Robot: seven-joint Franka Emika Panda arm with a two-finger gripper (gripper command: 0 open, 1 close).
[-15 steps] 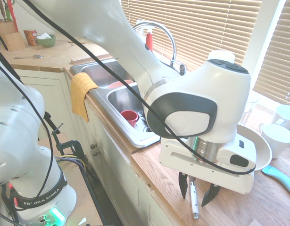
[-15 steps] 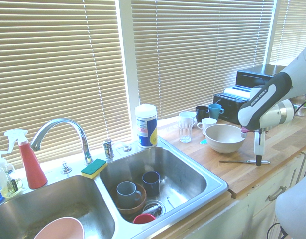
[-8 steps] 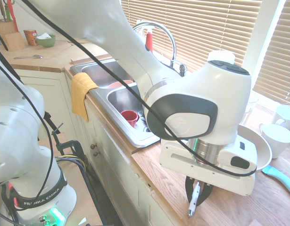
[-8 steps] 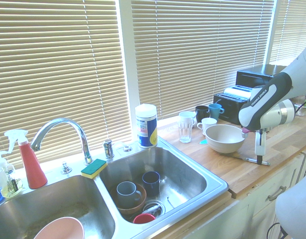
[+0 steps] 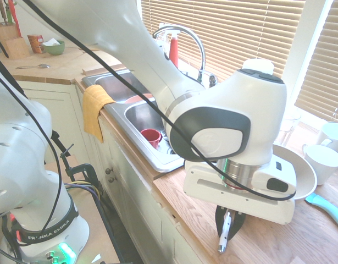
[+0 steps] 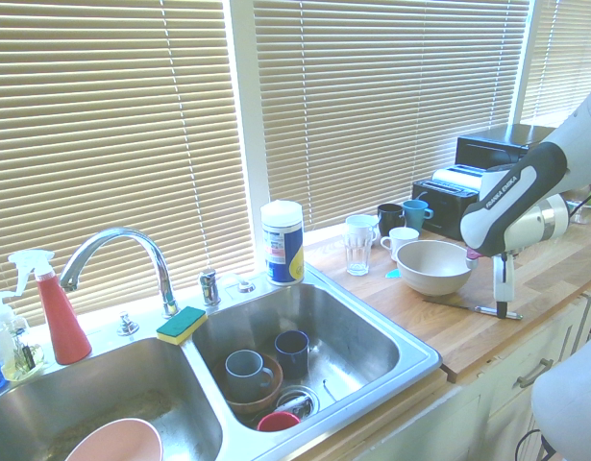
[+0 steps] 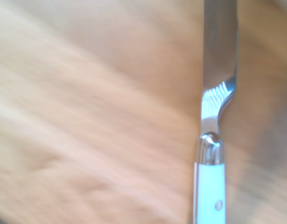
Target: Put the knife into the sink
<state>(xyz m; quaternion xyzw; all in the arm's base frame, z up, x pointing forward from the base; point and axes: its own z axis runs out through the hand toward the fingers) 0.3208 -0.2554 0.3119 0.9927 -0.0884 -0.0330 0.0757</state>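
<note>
**Knife gripped at the bench edge, sink far off to the left**

In the first exterior view's lower right, the pincer (image 5: pixel 228 221) was clenched on the knife (image 5: pixel 226 234), white handle angling down toward the wooden bench (image 5: pixel 278 245). Beyond it sat the white bowl (image 5: pixel 300 173). The sink (image 5: pixel 158 151) lay up-left, well apart, with the carry still to come.
</note>
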